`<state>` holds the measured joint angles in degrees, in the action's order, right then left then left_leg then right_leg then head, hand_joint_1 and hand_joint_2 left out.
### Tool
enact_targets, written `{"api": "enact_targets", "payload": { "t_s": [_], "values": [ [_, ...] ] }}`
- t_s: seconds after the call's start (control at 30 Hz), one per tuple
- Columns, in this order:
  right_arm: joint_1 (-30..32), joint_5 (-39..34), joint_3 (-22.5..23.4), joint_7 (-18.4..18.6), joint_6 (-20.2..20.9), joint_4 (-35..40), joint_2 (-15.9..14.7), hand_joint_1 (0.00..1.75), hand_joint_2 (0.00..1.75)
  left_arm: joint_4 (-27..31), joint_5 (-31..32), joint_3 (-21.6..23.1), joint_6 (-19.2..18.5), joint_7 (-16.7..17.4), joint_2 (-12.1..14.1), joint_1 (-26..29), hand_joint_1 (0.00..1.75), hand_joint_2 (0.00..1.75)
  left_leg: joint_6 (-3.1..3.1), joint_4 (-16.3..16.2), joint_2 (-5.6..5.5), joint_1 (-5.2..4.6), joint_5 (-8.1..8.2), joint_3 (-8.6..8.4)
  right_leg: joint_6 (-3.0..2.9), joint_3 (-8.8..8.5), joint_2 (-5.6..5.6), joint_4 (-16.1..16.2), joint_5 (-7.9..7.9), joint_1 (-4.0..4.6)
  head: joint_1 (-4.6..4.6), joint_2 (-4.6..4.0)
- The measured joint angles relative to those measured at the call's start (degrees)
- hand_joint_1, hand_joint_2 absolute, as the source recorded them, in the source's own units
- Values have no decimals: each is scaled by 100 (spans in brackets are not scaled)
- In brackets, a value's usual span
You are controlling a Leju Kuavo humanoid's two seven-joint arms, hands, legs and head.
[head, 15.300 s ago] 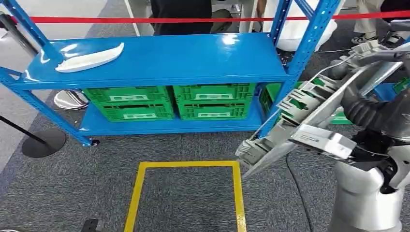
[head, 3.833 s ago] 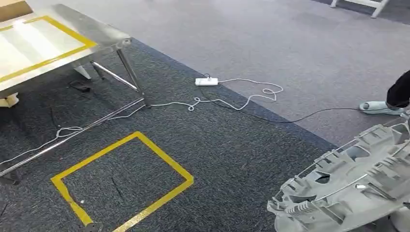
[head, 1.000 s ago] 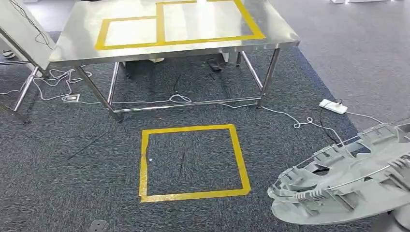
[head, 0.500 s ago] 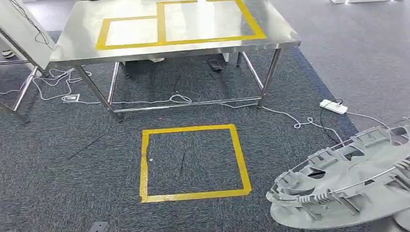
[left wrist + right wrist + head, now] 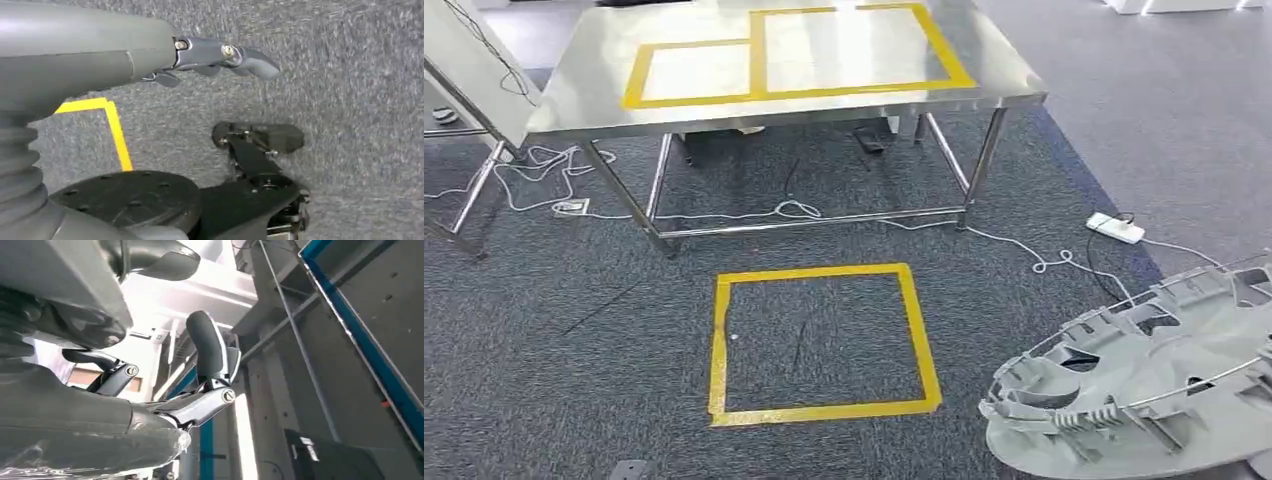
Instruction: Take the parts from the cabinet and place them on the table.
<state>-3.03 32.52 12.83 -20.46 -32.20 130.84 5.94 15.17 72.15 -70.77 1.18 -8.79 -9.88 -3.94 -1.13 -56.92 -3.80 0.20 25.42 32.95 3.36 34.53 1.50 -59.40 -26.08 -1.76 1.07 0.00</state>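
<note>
Steel worktop [image 5: 574,95] stands at the far side of the head view, its shiny surface marked with two yellow tape rectangles [image 5: 854,48] set side by side. On the dark carpet [image 5: 544,360] in front of it lies a yellow tape square [image 5: 720,340], and white cables [image 5: 1024,250] trail under the legs towards a white power strip [image 5: 1116,228] on the right. A second steel surface [image 5: 464,55] leans in at the left edge. The grey plastic part [image 5: 1144,400], large, ribbed and crossed by a thin wire, fills the lower right corner, carried above the carpet, well apart from the worktop and to the right of the tape square. In the left wrist view the left robot hand [image 5: 215,57] hangs over grey carpet with nothing in it, its thumb stretched out straight and the dark fingers [image 5: 167,77] apart from it, released; a corner of yellow tape [image 5: 116,130] lies on the floor below. In the right wrist view the right robot hand [image 5: 200,385] points upward, its thumb [image 5: 205,345] bent up against the underside of the pale grey part [image 5: 60,280], which it is grasping; blue shelf uprights [image 5: 360,340] and grey walls stand behind.
</note>
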Motion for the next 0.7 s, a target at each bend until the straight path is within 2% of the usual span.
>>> {"api": "enact_targets", "payload": {
  "t_s": [0.03, 0.07, 0.1, 0.13, 0.17, 0.23, 0.27, 0.3, 0.33, 0.4, 0.43, 0.47, 0.5, 0.53, 0.57, 0.6, 0.63, 0.67, 0.7],
  "values": [
    [32, -15, 9, 0, -13, -17, -9, 175, 175, 0, -4, 0, 2, 2, 0, 9, 0, 175, -37, -25, 2, 3, -19, -18, -56, 18, -3, -12, 38, 10, 2, 0],
    [37, -33, 11, -4, -20, -31, -11, 175, 175, 0, -9, 0, 2, 2, 0, 17, 0, 175, -43, -9, 1, 6, -7, -31, -91, 1, -6, -17, 41, 11, 5, 0],
    [38, -37, 13, -15, -22, -37, -15, 175, 175, 0, -9, 0, 4, 2, 4, 13, 0, 175, -61, -27, 61, 13, 7, -29, -126, -38, -11, -2, 44, -4, -2, 0],
    [39, -42, 17, -17, -24, -37, -24, 175, 175, 0, -9, 0, 4, 2, 2, 1, 0, 175, -90, -166, 189, 3, 61, 32, -156, -72, -26, 5, 25, -2, -6, 0],
    [40, -48, 22, -20, -24, -39, -31, 175, 175, 0, -9, 0, 4, 2, 0, -13, 0, 175, -122, -537, 268, 4, 239, 237, -188, -98, -54, 10, 3, 4, -22, 0],
    [53, -55, 26, -22, -26, -50, -44, 175, 175, 0, -9, 0, 2, 2, -20, -19, 0, 175, -139, -1450, 298, 7, 599, 793, -228, -132, -92, 10, -49, 19, -20, 0],
    [60, -55, 26, -22, -26, -59, -46, 175, 175, 0, -9, 0, 2, 2, -26, -8, 0, 175, -135, -1742, 299, 7, 660, 1008, -231, -158, -98, 10, -78, 29, -17, 0],
    [75, -61, 28, -22, -33, -68, -52, 175, 175, 0, -9, 0, 2, 2, -28, 4, 0, 175, -114, -1775, 299, 5, 575, 1093, -230, -204, -102, 10, -115, 40, -20, 0],
    [85, -85, 28, -28, -48, -72, -59, 175, 175, 0, -9, 0, 2, 2, -28, 10, 0, 175, -87, -1589, 299, -2, 361, 1056, -229, -260, -105, 10, -156, 52, -17, 0],
    [84, -140, 31, -42, -101, -83, -87, 175, 175, 0, -4, 0, 2, 2, -28, 10, 0, 175, 28, -664, 304, -43, -301, 693, -213, -412, -121, 18, -256, 77, -15, 0],
    [87, -166, 33, -50, -136, -94, -103, 175, 175, 0, 0, 0, 4, 2, -26, 12, 0, 175, 110, -260, 346, -86, -561, 540, -205, -418, -128, 34, -302, 70, -17, 0],
    [94, -203, 33, -57, -175, -111, -127, 175, 175, 0, 4, -2, 15, 2, -24, 10, 0, 175, 145, -134, 371, -121, -354, 498, -158, -487, -123, 11, -346, 107, -13, 0],
    [105, -234, 37, -61, -210, -122, -162, 175, 175, -2, 9, 0, 17, 4, -28, -5, 0, 175, 119, -85, 369, -118, -275, 466, -117, -471, -126, 44, -383, 109, -28, 0],
    [112, -258, 39, -61, -236, -136, -186, 175, 175, -2, 22, 0, 22, 11, -33, 9, 0, 175, 139, -35, 365, -114, -332, 454, -81, -534, -125, 63, -371, 108, -22, 0],
    [122, -291, 39, -66, -249, -151, -219, 175, 175, -4, 24, 0, 28, 20, -37, 23, 0, 175, 166, -10, 354, -109, -313, 413, -30, -587, -129, 50, -337, 108, -41, 0],
    [120, -313, 39, -68, -265, -155, -245, 175, 175, -7, 31, 0, 28, 20, -46, 23, 0, 175, 184, -6, 335, -90, -318, 305, 16, -642, -134, 55, -386, 109, -35, 0],
    [124, -328, 39, -70, -273, -171, -273, 175, 175, -7, 37, 0, 33, 22, -44, 32, 0, 175, 213, 21, 333, -72, -283, 223, 22, -595, -141, -107, -421, 101, -26, 0],
    [108, -363, 39, -79, -295, -173, -302, 175, 175, -9, 37, 0, 33, 22, -33, 22, 0, 175, 244, 19, 331, -68, -245, 179, 22, -405, -139, -460, -457, 101, -13, -2],
    [114, -398, 42, -87, -315, -177, -332, 175, 175, -9, 37, 0, 35, 22, -33, 14, 0, 175, 260, 19, 324, -68, -214, 156, 35, -113, -139, -908, -562, 101, 0, 0]
  ]
}}
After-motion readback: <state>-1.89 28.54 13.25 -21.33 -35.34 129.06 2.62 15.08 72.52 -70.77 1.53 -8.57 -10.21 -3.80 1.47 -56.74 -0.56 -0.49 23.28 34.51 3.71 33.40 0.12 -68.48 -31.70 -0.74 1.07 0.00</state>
